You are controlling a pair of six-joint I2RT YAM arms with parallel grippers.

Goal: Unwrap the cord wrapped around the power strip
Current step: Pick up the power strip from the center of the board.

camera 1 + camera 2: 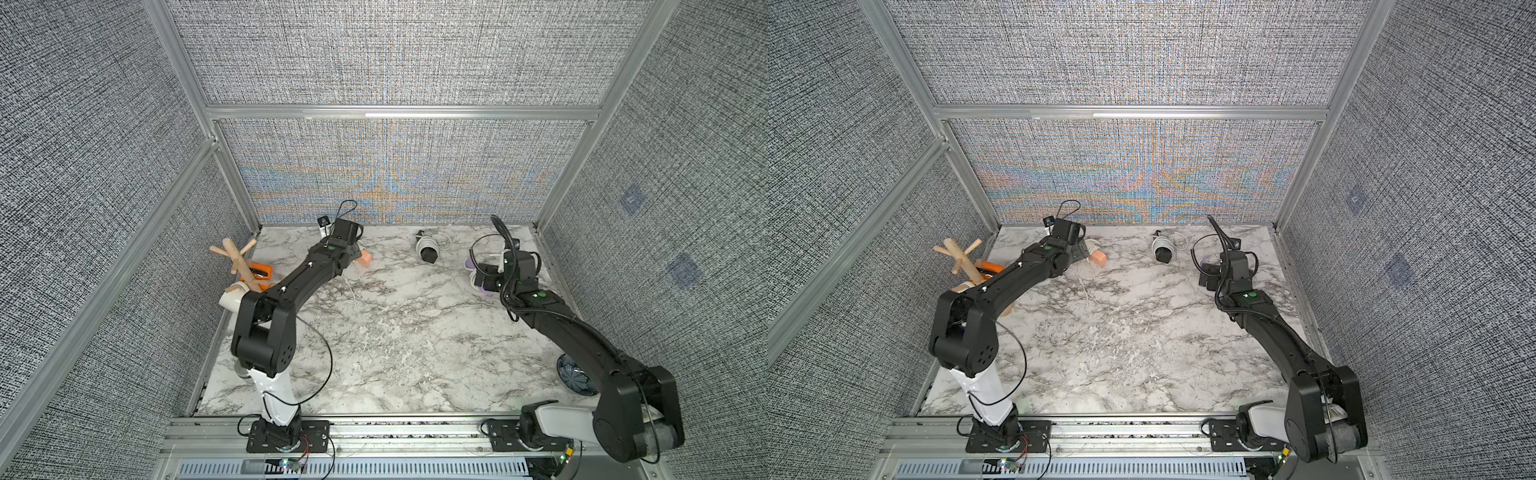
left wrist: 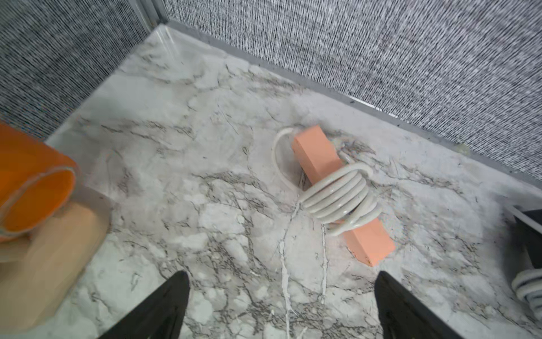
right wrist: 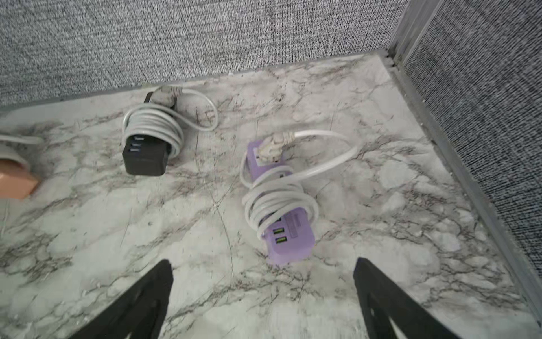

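Three power strips lie along the back of the marble table, each wound with a white cord. The salmon power strip (image 2: 315,152) (image 1: 365,258) has its cord (image 2: 337,196) coiled round its middle. It lies just ahead of my left gripper (image 2: 281,276), which is open and empty above the table. The purple power strip (image 3: 290,237) with its cord (image 3: 275,202) and plug lies just ahead of my right gripper (image 3: 262,264), also open and empty. The black power strip (image 3: 145,158) (image 1: 428,252) (image 1: 1163,252) sits between them near the back wall.
At the left edge stand a wooden peg stand (image 1: 239,259), an orange cup (image 2: 32,190) and a white cup (image 1: 232,297). A blue patterned bowl (image 1: 575,376) lies under the right arm. Fabric walls close in the back and both sides.
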